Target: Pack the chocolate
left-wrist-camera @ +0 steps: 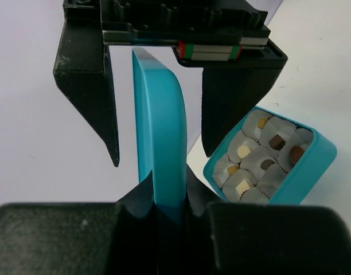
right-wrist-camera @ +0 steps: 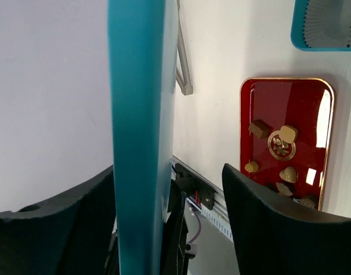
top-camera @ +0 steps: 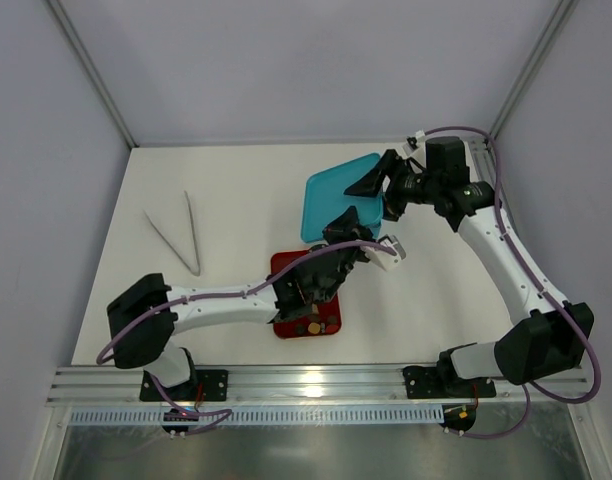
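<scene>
Both grippers meet at teal lid (no readable writing anywhere): left gripper clamped on lid edge, right gripper jaws apart around it. Chocolate on red tray, more in teal box.

Flat teal plastic lid held up on edge above the white counter, long metal tweezers lying well apart at left, grey-white crinkled paper cups inside a teal box

White arm links, black joints + grippers, purple cables.
</scene>
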Motion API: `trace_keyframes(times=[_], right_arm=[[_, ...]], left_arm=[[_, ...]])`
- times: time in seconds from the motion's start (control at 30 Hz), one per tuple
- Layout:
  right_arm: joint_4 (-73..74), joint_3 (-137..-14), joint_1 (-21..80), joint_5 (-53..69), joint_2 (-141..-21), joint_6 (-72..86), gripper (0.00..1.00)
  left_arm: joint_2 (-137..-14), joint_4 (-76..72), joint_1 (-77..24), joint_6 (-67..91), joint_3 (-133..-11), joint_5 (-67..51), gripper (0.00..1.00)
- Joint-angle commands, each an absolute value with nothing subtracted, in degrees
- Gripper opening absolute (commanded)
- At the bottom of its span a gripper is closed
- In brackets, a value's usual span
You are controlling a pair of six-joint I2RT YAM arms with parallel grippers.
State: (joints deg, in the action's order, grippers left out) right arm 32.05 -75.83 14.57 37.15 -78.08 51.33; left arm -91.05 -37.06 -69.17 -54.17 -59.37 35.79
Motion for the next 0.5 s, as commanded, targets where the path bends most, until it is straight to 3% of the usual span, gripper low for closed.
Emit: trace_keyframes(times=[0.0, 0.07, 0.17, 0.47], right_arm=[[30.1, -77.8, 14.8, 36.0, -75.8, 49.3, 0.72], [30.2, -79.4, 14.6, 32.5, -75.1, 47.5, 0.83], [29.8, -80.4, 14.2, 27.0, -73.2, 45.9, 0.92], [29.4, -79.9, 11.3, 13.8, -66.5, 44.0, 0.99]], left_arm=[[-87.7, -32.6, -69.0, -47.9, -63.8, 33.3, 0.0], [-86.7, -27.5, -68.8, -44.8, -65.6, 32.1, 0.0], [-85.3, -20.5, -67.9, -37.5, -68.2, 29.7, 0.0], [-83.7, -2.8, -58.3, -10.7, -77.4, 16.6, 0.0]])
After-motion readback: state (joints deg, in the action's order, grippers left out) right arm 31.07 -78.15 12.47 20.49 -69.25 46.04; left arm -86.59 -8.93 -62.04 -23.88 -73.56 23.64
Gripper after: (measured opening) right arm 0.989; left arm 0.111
